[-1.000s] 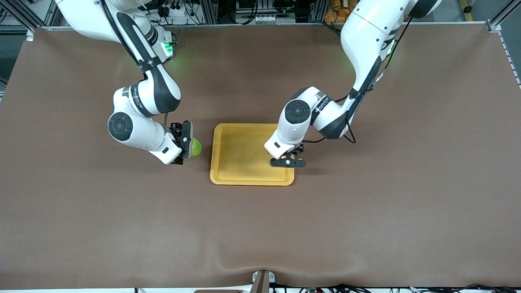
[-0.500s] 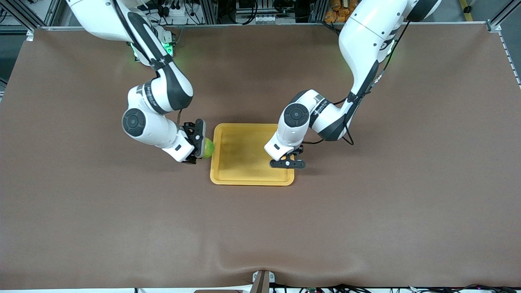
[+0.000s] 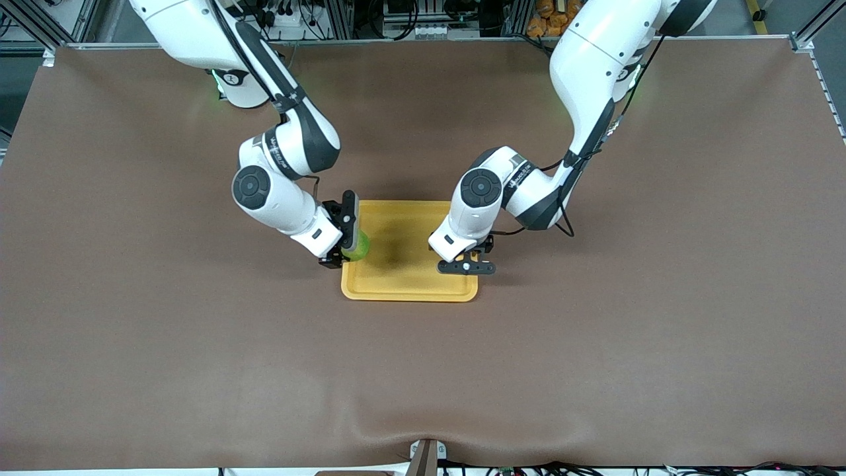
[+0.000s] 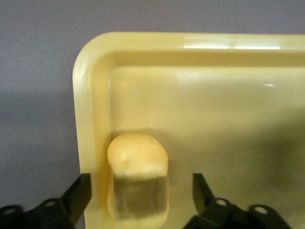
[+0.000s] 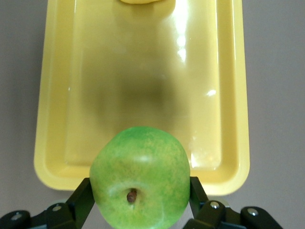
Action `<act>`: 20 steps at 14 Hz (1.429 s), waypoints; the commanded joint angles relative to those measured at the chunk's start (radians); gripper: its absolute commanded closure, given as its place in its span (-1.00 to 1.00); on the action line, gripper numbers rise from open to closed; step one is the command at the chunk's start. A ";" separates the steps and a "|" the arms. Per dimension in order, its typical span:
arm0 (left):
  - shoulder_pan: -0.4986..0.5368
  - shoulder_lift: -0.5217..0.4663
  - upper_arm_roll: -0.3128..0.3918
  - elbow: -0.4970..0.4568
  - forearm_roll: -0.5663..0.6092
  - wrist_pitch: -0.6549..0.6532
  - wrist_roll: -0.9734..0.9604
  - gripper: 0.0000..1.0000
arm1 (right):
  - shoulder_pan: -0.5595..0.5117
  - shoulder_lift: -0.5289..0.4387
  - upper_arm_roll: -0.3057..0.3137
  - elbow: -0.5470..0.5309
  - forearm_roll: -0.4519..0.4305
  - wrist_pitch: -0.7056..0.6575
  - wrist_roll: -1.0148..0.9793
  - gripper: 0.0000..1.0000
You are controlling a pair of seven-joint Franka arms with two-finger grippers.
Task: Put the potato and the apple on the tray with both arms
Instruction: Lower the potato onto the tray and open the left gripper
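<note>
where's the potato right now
The potato lies in the tray, against the rim at the left arm's end, between the open fingers of the left gripper.

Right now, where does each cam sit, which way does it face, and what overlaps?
Front: high, across the table, faces both bases; both arms, tray.
Left wrist: on the left arm, looks down at the potato in a tray corner, between the open left gripper.
Right wrist: on the right arm, looks down over the tray rim; right gripper shut on the apple.
Shared: both wrist views show the potato and tray.
</note>
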 commanded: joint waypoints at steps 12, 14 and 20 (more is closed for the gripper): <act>0.183 -0.245 0.008 0.016 0.024 -0.199 0.006 -1.00 | 0.056 0.093 -0.005 0.016 0.024 0.087 0.000 1.00; 0.218 -0.290 0.008 0.016 0.024 -0.254 0.010 -1.00 | 0.058 0.095 -0.005 0.014 0.024 0.087 0.001 0.39; 0.336 -0.405 0.008 0.016 0.024 -0.414 0.146 -1.00 | 0.059 0.109 -0.005 0.014 0.023 0.086 -0.002 -1.00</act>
